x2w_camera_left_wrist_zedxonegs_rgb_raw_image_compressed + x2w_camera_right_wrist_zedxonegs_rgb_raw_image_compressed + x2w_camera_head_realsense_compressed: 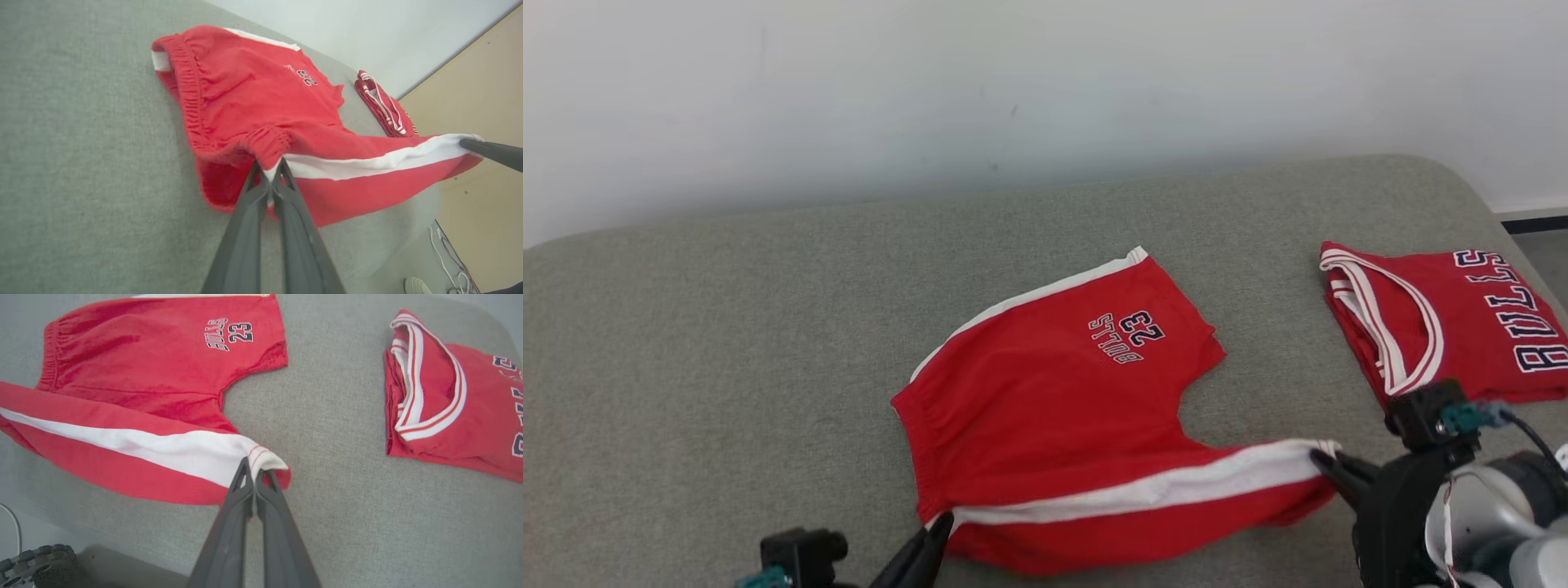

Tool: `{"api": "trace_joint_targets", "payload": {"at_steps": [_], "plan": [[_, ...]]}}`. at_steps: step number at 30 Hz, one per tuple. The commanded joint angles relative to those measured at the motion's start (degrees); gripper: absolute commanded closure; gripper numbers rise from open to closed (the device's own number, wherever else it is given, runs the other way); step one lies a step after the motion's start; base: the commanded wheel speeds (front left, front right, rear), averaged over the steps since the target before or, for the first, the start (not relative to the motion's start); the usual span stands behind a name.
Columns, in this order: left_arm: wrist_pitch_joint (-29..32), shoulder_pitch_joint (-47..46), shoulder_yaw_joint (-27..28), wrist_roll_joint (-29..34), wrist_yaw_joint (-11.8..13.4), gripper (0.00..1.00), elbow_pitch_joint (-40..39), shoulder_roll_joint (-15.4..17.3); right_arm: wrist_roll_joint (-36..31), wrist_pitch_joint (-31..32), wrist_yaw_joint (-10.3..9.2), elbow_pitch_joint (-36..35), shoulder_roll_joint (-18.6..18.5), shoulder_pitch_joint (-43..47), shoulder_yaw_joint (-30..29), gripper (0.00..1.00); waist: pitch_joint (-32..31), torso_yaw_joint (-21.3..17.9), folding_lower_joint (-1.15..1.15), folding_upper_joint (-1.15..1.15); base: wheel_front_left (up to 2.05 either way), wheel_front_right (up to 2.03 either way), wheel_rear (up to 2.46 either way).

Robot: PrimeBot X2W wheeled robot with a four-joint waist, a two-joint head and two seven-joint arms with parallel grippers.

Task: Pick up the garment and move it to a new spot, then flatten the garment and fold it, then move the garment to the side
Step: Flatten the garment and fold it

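Note:
The garment (1062, 392) is a pair of red shorts with white side stripes and "BULLS 23" print, spread on the grey cushion. Its near edge is lifted off the surface and stretched between both grippers. My left gripper (938, 527) is shut on the waistband corner at the white stripe, seen close in the left wrist view (269, 169). My right gripper (1319, 459) is shut on the leg hem at the stripe's other end, its tips pinching the white cuff (254, 473). The far leg of the garment (163, 347) lies flat.
A folded red Bulls jersey (1445, 318) lies at the right end of the cushion (727, 343). A white wall rises behind. The cushion's near edge drops to the floor (482, 196), where cables and a shoe tip (416, 286) show.

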Motion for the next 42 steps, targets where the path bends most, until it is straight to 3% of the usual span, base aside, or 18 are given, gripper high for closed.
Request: {"api": "trace_joint_targets", "payload": {"at_steps": [1,6,19,26,35,36,37,38,39,42], "plan": [[0.29,-1.38,0.2,-0.17,-0.03,1.0,-0.17,-0.18,-0.34,-0.83,-0.15,0.69,-0.15,-1.66,0.39,1.0,1.19,1.28,-0.01,0.0,0.0,0.0,0.0],[0.94,-9.25,0.32,-0.06,-0.02,1.0,2.18,-2.31,0.11,-5.15,-0.15,8.97,-0.24,-11.93,2.85,1.0,3.69,3.81,-0.01,0.0,0.0,0.0,0.0],[0.01,-25.45,0.37,1.81,4.08,1.0,13.56,-8.21,-4.35,-17.61,-0.15,32.93,0.44,-35.92,8.32,1.0,12.22,9.7,-0.01,0.0,0.0,0.0,0.0],[-1.83,-32.31,-0.25,0.64,5.1,1.0,19.17,-10.14,-8.57,-25.65,-0.16,45.5,3.58,-45.78,7.85,1.0,16.21,11.56,-0.01,0.0,0.0,0.0,0.0],[-3.47,-37.83,-2.39,-1.22,5.43,1.0,23.05,-10.74,-11.8,-31.05,-0.16,54.91,6.7,-52.79,7.3,1.0,19.02,12.09,-0.01,0.0,0.0,0.0,0.0],[-3.74,-38.25,-2.75,-1.44,5.33,0.75,23.46,-10.77,-11.99,-31.52,-0.16,55.93,7.04,-53.34,7.42,1.0,19.12,12.05,-0.01,0.0,0.0,0.0,0.0],[-4.16,-38.74,-3.05,-1.36,5.38,0.53,23.84,-10.79,-11.8,-31.85,-0.16,56.77,7.4,-53.83,7.6,0.66,19.22,12.02,-0.01,0.0,0.0,0.0,0.0],[-4.86,-39.26,-3.2,-1.27,5.56,0.0,24.26,-10.8,-11.5,-32.34,-0.16,57.61,7.73,-54.24,7.81,0.21,19.28,11.98,-0.01,0.0,0.0,0.0,0.0],[-5.55,-39.59,-3.21,-1.33,5.61,0.0,24.63,-10.79,-11.38,-32.88,-0.16,58.31,7.89,-54.68,7.99,0.0,19.28,11.93,-0.01,0.0,0.0,0.0,0.0],[-7.95,-40.09,-3.45,-1.27,5.73,0.0,25.94,-10.81,-10.37,-34.3,-0.16,60.35,8.53,-55.27,8.75,0.0,18.66,11.75,-0.01,0.0,0.0,0.0,0.0]]}}
